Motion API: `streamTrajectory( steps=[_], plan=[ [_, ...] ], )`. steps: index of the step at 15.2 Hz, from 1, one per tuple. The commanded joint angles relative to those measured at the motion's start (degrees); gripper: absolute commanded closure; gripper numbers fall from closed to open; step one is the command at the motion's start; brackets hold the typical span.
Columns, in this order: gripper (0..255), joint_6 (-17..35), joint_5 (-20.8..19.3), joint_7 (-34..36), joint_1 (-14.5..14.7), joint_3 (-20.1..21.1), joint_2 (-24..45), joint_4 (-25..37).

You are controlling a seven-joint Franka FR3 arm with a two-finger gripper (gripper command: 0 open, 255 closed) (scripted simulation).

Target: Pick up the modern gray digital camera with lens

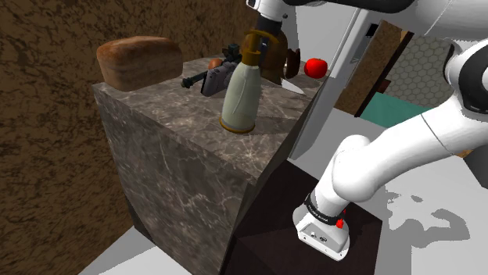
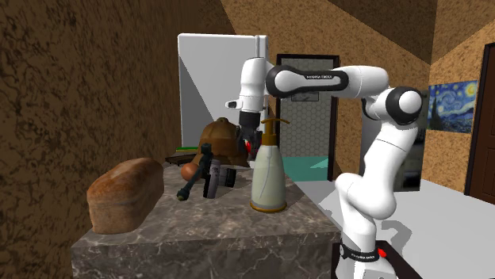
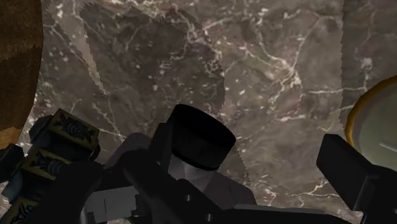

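1. Tool (image 3: 202, 167): black fingers stand wide apart, astride the gray camera (image 3: 194, 149), gripping nothing.
2. Marble surface (image 1: 180, 156) bears these things.
3. Brown loaf (image 1: 139, 61) sits at the shoulder view's left corner.
4. Pump bottle (image 1: 240, 98) partly hides the tool in the shoulder view.
5. Camera lies between loaf and bottle; lettering on the arm (image 2: 313, 79), second exterior view, is unreadable.

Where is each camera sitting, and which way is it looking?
Shoulder view: beside the stand, looking down over the counter and bottle; the arm and stand show.
Second exterior view: past the counter's bread end, looking along it toward the arm; the arm and gripper show.
Wrist view: on the hand, looking down at the camera on the counter; two open fingers show.
Shared: the shoulder and second exterior views both show bread, bottle and arm.
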Motion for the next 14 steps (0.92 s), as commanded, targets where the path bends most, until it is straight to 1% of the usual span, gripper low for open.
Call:
streamTrajectory(
  steps=[1,5,9,10,14],
  plan=[
    [0,0.89,-0.6,-6.9,2.24,-0.43,4.3,3.34],
    [0,2.24,-1.39,-19.33,6.05,-0.39,11.63,9.25],
    [0,3.37,-2.1,-31.14,9.37,0.68,17.65,14.17],
    [0,3.4,-2.12,-31.41,9.43,0.74,17.78,14.27],
    [0,6.49,-2.24,-31.1,9.37,0.7,17.42,10.8]
  ],
)
